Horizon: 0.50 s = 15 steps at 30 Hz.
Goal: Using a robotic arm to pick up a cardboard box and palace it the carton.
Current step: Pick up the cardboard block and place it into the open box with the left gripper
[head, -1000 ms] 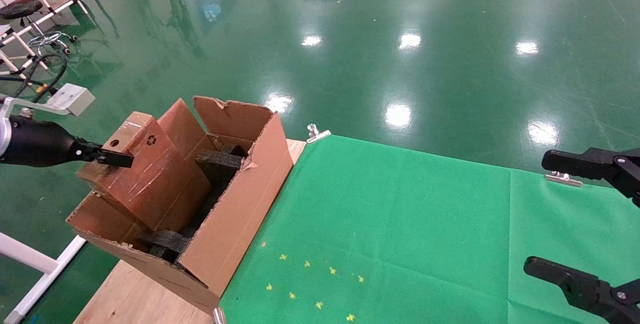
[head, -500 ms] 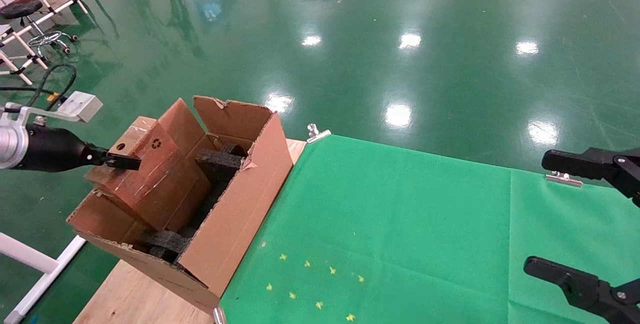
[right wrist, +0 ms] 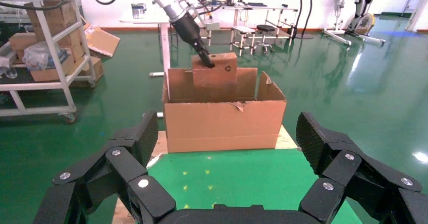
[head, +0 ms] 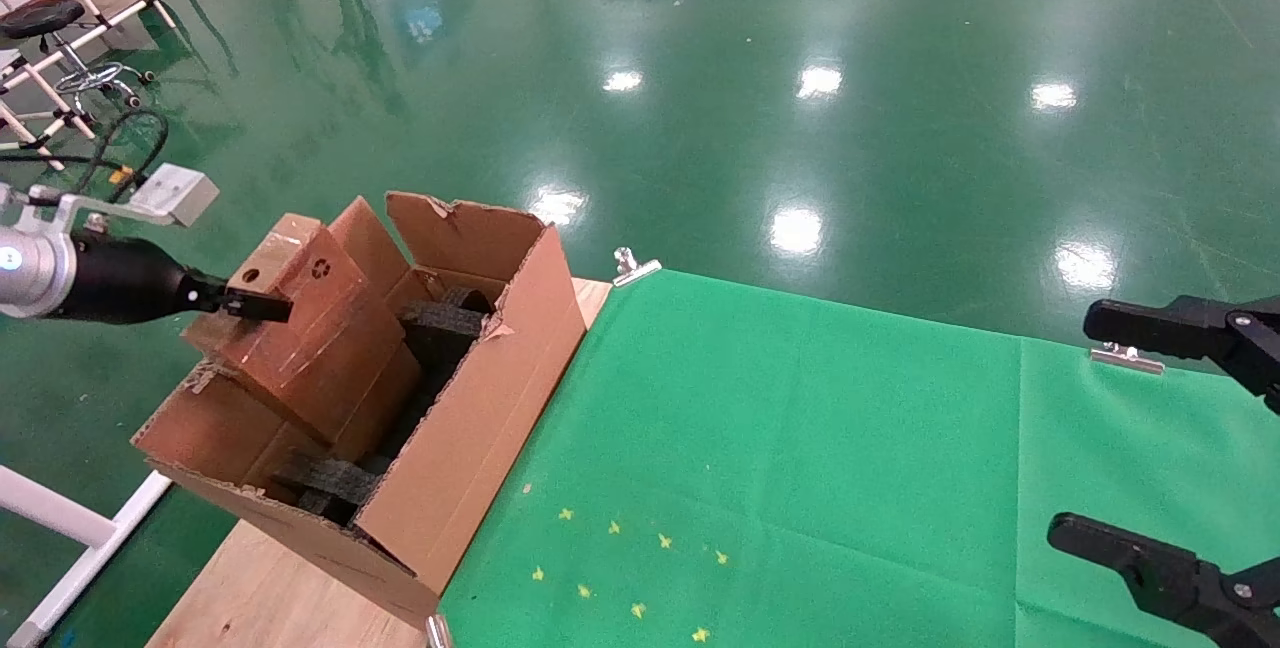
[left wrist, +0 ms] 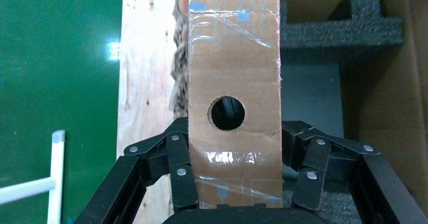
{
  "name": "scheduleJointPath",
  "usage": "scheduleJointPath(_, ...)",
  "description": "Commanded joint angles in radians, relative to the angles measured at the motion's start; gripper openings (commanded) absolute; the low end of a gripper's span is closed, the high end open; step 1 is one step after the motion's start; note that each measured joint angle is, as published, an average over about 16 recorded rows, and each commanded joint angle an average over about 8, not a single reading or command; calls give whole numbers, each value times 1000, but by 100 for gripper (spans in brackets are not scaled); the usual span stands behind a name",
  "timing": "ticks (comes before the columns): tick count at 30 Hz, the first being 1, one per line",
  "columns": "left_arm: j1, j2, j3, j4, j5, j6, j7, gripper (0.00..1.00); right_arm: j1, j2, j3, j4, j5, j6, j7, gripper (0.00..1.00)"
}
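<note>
We start with the carton (head: 470, 398), the biggest thing here, standing at the 9 o'clock edge of the table (head: 270, 598), beside the green cloth (head: 800, 448). Its flaps are upright and torn, and black foam pieces (head: 440, 320) sit inside. The risk we see first is that the carton's near corner hangs close to the table edge, so a hard push downward or outward could shove it off.

Next, the cardboard box (head: 300, 328) is partly inside the carton at its 9 o'clock side, tilted, with its upper end above the rim. It may be resting on foam; we cannot tell. If it catches on the foam or on the torn flap, it could wedge crooked instead of settling flat.

Our left gripper (left wrist: 229, 183) has its fingers closed on the 2 broad faces of the box near the round hole (left wrist: 227, 113). The tape is glossy, so the box may slip or pivot in that grasp. Releasing while it is tilted could let it tip outward over the carton wall.

Our right gripper (right wrist: 229, 183) is parked at 3 o'clock, fingers spread wide, holding nothing.
</note>
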Motion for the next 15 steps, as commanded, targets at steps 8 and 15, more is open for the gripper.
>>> scheduleJointPath(8, 37, 24, -3, 59, -6, -41, 17, 0, 0, 0, 0, 0, 0, 0, 0, 100)
scheduleJointPath(15, 79, 47, -12, 97, -20, -78, 22, 0, 0, 0, 0, 0, 0, 0, 0, 100)
